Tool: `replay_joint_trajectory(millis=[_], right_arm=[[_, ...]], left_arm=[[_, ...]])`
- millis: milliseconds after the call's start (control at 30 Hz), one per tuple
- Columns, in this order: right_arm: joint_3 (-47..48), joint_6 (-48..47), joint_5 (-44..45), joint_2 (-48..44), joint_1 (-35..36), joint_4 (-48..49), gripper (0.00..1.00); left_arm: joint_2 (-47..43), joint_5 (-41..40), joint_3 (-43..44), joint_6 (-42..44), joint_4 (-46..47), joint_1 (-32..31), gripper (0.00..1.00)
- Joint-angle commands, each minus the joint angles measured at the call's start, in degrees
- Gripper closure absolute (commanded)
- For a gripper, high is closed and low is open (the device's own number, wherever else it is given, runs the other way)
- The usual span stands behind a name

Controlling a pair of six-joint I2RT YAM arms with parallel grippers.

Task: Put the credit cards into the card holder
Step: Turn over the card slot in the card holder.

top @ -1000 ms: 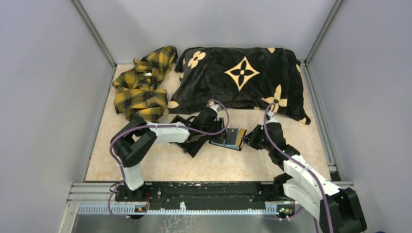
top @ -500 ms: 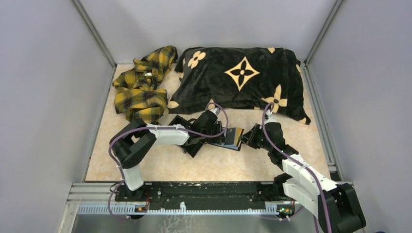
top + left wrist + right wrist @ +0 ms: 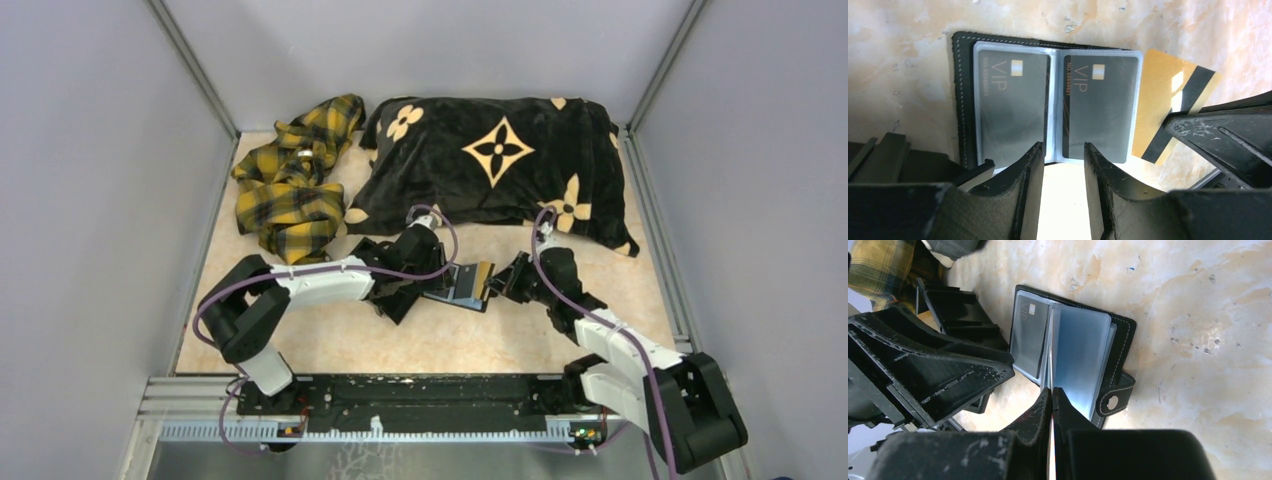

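Observation:
The card holder [image 3: 452,296] lies open on the table between my grippers. In the left wrist view its clear sleeves hold two grey VIP credit cards [image 3: 1010,105] [image 3: 1100,107]. My left gripper [image 3: 1062,150] is open, its fingertips either side of the holder's spine at the near edge. My right gripper [image 3: 1052,392] is shut on a gold credit card [image 3: 1163,95] with a black stripe, held at the holder's right edge. That card shows edge-on [image 3: 1050,372] in the right wrist view, above the holder [image 3: 1080,355]. The left gripper [image 3: 437,278] and right gripper [image 3: 497,283] face each other.
A black pillow with gold flowers [image 3: 490,160] lies at the back. A yellow plaid cloth [image 3: 290,180] is at back left. A black tray [image 3: 385,290] sits under my left arm. The holder's snap strap [image 3: 1113,400] sticks out toward my right gripper. Walls close both sides.
Both grippers and the holder have shifted a little left. The right gripper has kept the gold card and brought it closer against the holder's edge.

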Motion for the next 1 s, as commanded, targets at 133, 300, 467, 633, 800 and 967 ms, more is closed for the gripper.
replay_joint_trajectory(millis=[133, 300, 467, 633, 800, 967], right_arm=[[6.43, 0.93, -1.09, 3.43, 2.68, 7.5, 1.0], [9.97, 0.85, 1.59, 7.52, 7.07, 8.25, 1.0], [10.73, 1.78, 2.14, 13.27, 9.41, 12.18, 1.0], [10.18, 1.67, 3.14, 16.44, 9.85, 13.56, 1.0], [8.54, 1.11, 5.53, 16.95, 9.85, 12.82, 1.0], [6.84, 1.63, 6.85, 17.92, 9.85, 12.93, 1.0]], left_arm=[[-5.87, -4.48, -3.07, -1.53, -2.54, -0.27, 0.58], [-11.09, -8.87, -4.06, -1.74, -5.05, -0.42, 0.58], [-17.08, -13.73, -6.76, -3.42, -6.43, -1.03, 0.59], [-18.91, -15.13, -8.48, -3.8, -6.04, -1.58, 0.59], [-15.54, -13.33, -6.89, -3.05, -5.92, -1.96, 0.59], [-11.29, -11.77, -4.6, -1.81, -6.11, -2.44, 0.59]])
